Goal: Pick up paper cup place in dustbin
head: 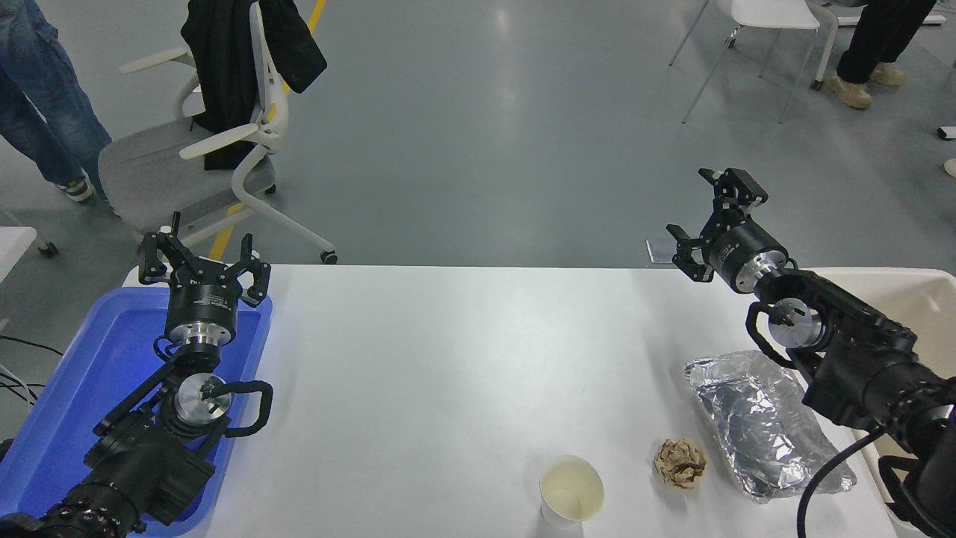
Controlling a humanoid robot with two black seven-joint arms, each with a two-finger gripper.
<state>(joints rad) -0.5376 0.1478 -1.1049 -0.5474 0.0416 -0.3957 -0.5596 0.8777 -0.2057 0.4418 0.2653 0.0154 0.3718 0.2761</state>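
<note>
Your desk (448, 359) fills the lower half of the view, white and broad. At its right edge sits the dustbin (915, 299), cream-white. You only get a corner of it, since the right arm covers much of it and the frame cuts the rest, so you can't judge how deep or wide the opening is. The blue tray (67, 388) sits on the left under the parked left arm. The left pincer (203, 265) hangs above the tray's far rim, fingers spread, holding nothing.

The crinkled foil sheet (762, 422) lies near the desk's right side, just beside the dustbin, and your right arm crosses over it. I'd judge that the first hazard: drop the elbow on the way down and you may drag the foil along.

The right pincer (715, 224) is up past the desk's far edge, spread and empty, well apart from the target.

The paper cup (571, 489) stands upright at the near edge, mouth up, its base clipped by the frame. It's light and tapered, so a glancing finger could tip it or push it off the near edge.

The crumpled brown paper ball (680, 463) lies between cup and foil, near enough to get nudged.
</note>
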